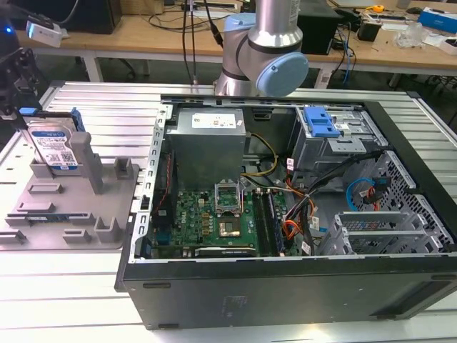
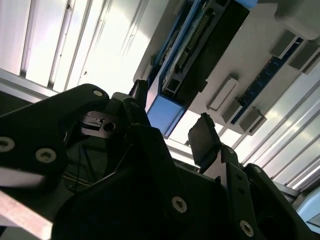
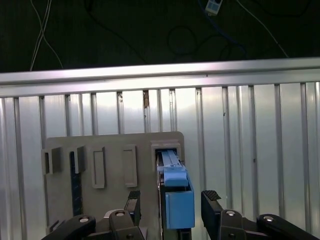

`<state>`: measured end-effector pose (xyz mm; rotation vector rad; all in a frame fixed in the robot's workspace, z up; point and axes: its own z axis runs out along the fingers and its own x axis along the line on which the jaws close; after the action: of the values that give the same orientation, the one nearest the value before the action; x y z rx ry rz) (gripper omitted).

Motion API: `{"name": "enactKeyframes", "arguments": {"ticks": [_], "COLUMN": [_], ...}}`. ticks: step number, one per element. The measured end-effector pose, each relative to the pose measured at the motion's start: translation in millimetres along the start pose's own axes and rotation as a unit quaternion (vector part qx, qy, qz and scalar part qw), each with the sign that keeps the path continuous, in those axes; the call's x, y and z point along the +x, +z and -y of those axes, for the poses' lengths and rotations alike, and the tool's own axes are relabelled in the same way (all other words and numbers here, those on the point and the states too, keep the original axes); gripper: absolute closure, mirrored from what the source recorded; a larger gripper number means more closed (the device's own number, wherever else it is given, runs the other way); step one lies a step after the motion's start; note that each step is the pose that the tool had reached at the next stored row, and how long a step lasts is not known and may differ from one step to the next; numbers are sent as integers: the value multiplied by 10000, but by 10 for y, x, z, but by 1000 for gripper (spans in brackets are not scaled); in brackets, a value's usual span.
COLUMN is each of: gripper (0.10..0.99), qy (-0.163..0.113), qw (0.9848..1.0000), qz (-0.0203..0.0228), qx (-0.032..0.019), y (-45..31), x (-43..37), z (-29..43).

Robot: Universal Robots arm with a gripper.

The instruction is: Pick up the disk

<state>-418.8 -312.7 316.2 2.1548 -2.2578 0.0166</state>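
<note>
Standing edgewise in a grey plastic fixture [image 1: 71,211], the flat silver disk [image 1: 53,146] bears a blue-white barcode label; the black claw [image 3: 171,200] flanks its blue rail [image 3: 178,210], open, empty.

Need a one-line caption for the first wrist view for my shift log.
Open gripper straddles the disk standing on edge in the grey fixture, with a gap on each side.

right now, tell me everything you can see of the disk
The disk is a flat silver metal drive with a blue-and-white label and blue plastic side rails. It stands upright on edge in a slot of the grey fixture, at the exterior view's left. The open pincer straddles its blue upper end with a gap on each side.
</note>
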Motion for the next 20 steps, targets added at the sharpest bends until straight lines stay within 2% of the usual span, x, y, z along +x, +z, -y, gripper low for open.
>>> {"name": "enactKeyframes", "arguments": {"ticks": [9, 10, 12, 20], "gripper": [486, 498, 635, 635], "qy": [-6, -5, -6, -10], "qw": [10000, 10000, 10000, 10000], "qz": [-4, -5, -5, -4], "qx": [4, 4, 4, 5], "y": [85, 92, 101, 130], "x": [-31, -32, -32, -33], "z": [2, 1, 1, 12]}}
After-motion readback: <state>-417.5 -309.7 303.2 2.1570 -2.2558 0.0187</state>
